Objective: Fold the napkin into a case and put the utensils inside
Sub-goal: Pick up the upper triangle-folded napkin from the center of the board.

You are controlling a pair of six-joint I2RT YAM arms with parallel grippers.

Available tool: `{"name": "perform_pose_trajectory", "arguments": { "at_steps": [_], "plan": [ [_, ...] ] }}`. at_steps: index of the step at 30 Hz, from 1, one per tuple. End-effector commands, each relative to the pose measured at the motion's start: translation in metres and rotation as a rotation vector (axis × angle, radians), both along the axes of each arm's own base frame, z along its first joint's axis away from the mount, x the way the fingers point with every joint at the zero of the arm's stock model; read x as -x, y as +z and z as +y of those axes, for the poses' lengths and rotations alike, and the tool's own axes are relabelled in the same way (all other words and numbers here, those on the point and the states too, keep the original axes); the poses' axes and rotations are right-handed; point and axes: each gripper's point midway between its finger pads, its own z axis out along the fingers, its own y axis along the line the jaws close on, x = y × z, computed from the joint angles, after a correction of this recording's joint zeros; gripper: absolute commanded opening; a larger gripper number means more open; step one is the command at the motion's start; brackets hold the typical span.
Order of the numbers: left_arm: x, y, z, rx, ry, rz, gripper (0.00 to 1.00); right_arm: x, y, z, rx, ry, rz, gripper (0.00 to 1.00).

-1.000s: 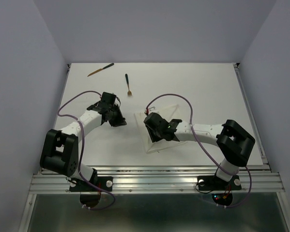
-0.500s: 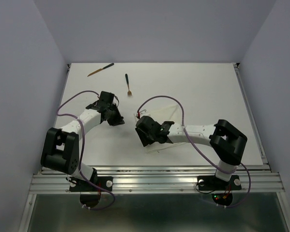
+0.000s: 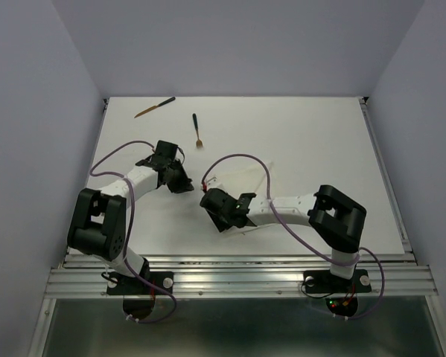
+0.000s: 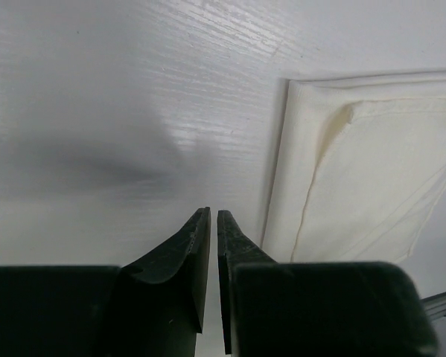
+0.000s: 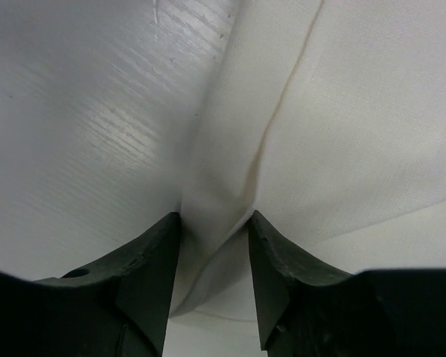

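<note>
- While the napkin [image 3: 246, 181] lay only partly folded near the middle of the table [image 3: 319, 134], one flap doubled over the rest, the folding looked far from finished
- Right gripper [image 5: 215, 223] sat at the cloth's near left edge, its fingers [image 5: 152, 253] closing around a raised ridge of fabric, judged to be mid-fold
- Left gripper [image 4: 213, 221] hovered just beside the napkin's left edge, fingers pressed almost together on nothing
- Knife [image 3: 154, 107] and fork [image 3: 197, 131] lay untouched at the table's far left, well apart from the cloth; finishing the folds and loading both were left to do
</note>
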Motion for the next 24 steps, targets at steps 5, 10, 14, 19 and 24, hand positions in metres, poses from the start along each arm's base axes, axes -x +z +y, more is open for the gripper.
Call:
{"name": "perform_pose_trajectory", "arguments": {
  "at_steps": [5, 10, 14, 19, 24],
  "plan": [
    [-0.004, -0.001, -0.026, 0.115, -0.057, -0.024, 0.43, -0.001, 0.003, -0.005, 0.005, 0.008, -0.054, 0.24],
    [0.000, -0.001, -0.040, 0.170, -0.108, -0.032, 0.69, -0.001, 0.008, -0.009, -0.024, 0.021, -0.081, 0.10],
    [0.006, -0.007, -0.049, 0.203, -0.147, -0.019, 0.82, 0.003, 0.009, -0.010, -0.062, 0.039, -0.087, 0.04],
    [0.010, -0.011, -0.063, 0.258, -0.187, -0.021, 0.90, 0.007, 0.013, -0.010, -0.104, 0.066, -0.091, 0.01],
    [0.013, -0.020, -0.077, 0.280, -0.201, 0.005, 0.89, 0.008, 0.021, -0.011, -0.126, 0.076, -0.104, 0.01]
  ]
}}
